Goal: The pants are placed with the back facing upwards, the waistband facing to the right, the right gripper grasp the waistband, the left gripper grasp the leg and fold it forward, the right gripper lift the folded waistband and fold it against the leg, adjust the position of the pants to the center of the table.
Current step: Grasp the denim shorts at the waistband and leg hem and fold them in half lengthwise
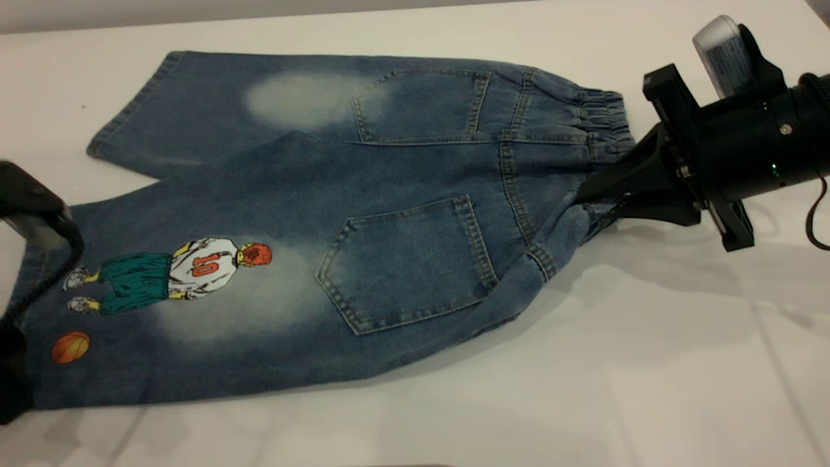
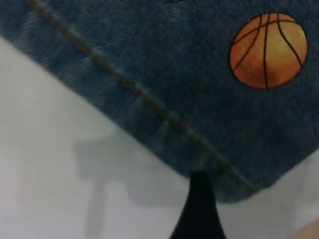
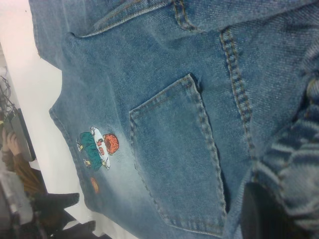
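The pants (image 1: 363, 214) lie back up on the table (image 1: 648, 363), with two patch pockets showing and the waistband (image 1: 603, 110) pointing right. My right gripper (image 1: 593, 194) is shut on the near part of the waistband and bunches and lifts the denim there. In the right wrist view the ruffled waistband (image 3: 294, 164) sits over a dark finger (image 3: 261, 214). My left gripper (image 1: 13, 389) is at the near corner of the printed leg's hem, close to the orange ball (image 2: 269, 50). It is open, with one dark finger (image 2: 199, 209) at the hem corner (image 2: 234, 179).
Bare white table lies to the near right and along the front edge (image 1: 454, 428). The far leg's hem (image 1: 130, 104) reaches toward the back left. A person's sleeve (image 3: 17, 164) and dark gear (image 3: 55, 209) show beyond the table's left end.
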Robot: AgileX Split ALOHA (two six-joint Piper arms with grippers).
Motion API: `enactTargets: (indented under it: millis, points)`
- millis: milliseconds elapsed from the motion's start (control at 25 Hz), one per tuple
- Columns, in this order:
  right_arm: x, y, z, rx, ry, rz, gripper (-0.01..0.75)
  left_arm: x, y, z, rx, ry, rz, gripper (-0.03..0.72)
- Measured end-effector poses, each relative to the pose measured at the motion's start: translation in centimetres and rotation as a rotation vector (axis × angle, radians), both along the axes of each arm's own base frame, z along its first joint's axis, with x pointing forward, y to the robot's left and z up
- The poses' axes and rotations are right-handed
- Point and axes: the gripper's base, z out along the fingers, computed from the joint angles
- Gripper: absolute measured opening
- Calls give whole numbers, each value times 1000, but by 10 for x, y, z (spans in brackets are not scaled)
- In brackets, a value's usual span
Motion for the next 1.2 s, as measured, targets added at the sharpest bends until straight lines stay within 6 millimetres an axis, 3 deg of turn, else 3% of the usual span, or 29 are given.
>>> enactTargets:
  millis: [200, 400, 560, 800, 880, 1080, 1200]
  points:
    - [0, 0, 0, 0, -1, 1, 52, 1, -1, -13, -8, 6, -2, 533]
    - [0, 0, 0, 3, -1, 1, 57, 2, -1, -16, -9, 2, -7, 472]
    - [0, 0, 0, 5, -3, 2, 57, 4, 0, -16, -10, -16, -11, 363]
    - [0, 1, 1, 14, -8, 6, 58, 9, -1, -15, -20, -64, -15, 106]
    - [0, 2, 2, 29, -15, 12, 59, 9, -1, -14, -20, -68, -17, 62]
    - [-1, 4, 6, 73, -23, 34, 59, 10, -10, -3, -24, -101, -45, 45]
    - [-7, 7, 8, 117, -14, 74, 48, 13, -12, 19, -31, -177, -35, 44]
